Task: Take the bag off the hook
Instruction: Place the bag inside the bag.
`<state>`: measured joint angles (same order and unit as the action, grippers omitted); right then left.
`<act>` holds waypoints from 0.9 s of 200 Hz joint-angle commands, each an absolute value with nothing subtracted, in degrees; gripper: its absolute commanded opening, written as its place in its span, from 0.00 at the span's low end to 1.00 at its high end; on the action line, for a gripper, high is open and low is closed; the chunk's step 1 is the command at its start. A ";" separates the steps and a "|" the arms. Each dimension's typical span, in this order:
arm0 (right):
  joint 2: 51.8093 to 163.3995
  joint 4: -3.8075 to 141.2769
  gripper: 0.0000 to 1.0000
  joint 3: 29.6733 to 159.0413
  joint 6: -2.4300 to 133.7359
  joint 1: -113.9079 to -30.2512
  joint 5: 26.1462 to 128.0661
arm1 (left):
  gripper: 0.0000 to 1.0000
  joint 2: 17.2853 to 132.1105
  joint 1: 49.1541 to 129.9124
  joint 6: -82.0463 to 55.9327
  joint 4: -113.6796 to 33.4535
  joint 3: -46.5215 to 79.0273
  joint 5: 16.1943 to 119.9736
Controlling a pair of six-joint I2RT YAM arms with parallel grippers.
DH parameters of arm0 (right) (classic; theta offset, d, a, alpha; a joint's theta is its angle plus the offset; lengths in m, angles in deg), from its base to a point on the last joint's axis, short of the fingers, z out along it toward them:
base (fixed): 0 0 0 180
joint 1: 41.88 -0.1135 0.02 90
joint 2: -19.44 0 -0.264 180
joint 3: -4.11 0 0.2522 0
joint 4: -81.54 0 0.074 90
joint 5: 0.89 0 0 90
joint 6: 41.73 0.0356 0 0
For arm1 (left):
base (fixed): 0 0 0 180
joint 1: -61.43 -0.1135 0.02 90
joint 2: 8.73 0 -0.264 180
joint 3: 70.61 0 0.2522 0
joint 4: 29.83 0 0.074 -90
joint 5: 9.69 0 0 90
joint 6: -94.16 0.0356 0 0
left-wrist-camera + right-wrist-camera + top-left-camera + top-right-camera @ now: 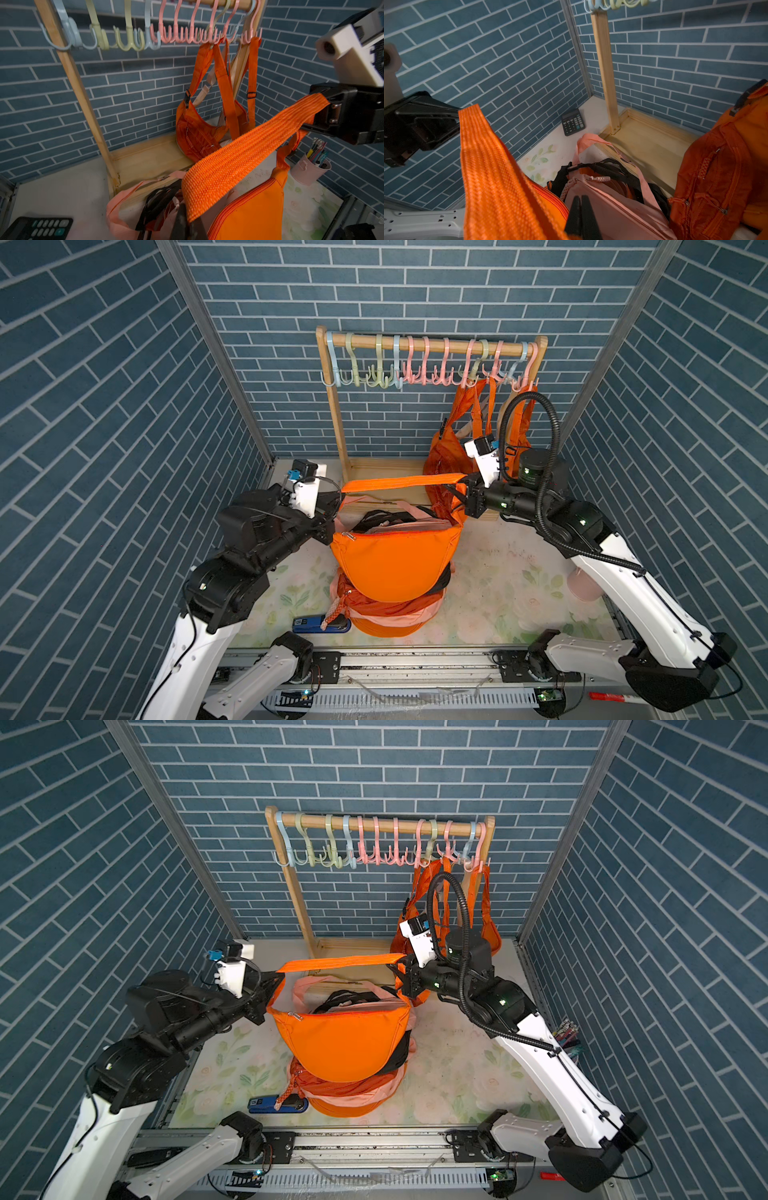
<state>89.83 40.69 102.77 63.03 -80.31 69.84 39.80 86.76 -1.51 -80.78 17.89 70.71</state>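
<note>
An orange bag point(395, 564) point(345, 1040) is off the rack, over a pile of bags mid-table. Its woven strap point(403, 482) point(239, 158) point(492, 170) is stretched taut between my two grippers. My left gripper point(338, 493) point(189, 224) is shut on the strap's left end. My right gripper point(459, 485) point(581, 216) is shut on its right end. The pastel hooks point(469, 369) point(419, 849) hang in a row on the wooden rail behind. This bag touches none of them. Its body sags against the top of the pile.
Two more orange bags point(449, 448) point(523, 423) hang from the rightmost hooks, just behind my right wrist. The pile point(386, 614) holds pink, black and orange bags. Also here are a blue stapler point(320, 624), a calculator point(573, 122), a pink pen cup point(309, 170) and the rack's wooden base point(386, 468).
</note>
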 commanded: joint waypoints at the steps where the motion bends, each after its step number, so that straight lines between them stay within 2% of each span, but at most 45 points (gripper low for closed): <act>1: 92.93 44.87 0.00 101.14 65.15 -77.70 72.53 | 0.00 39.70 85.82 -4.48 -77.16 11.82 77.24; 72: 100.50 51.52 0.00 98.29 67.59 -71.78 65.73 | 0.00 43.28 83.47 -4.94 -72.69 5.05 80.84; 133: 106.20 55.00 0.00 97.58 67.08 -71.06 63.07 | 0.00 44.22 81.59 -6.42 -71.28 1.07 82.94; 180: 111.70 56.88 0.00 98.45 67.74 -71.05 60.31 | 0.00 46.44 78.17 -9.56 -68.68 -2.11 79.37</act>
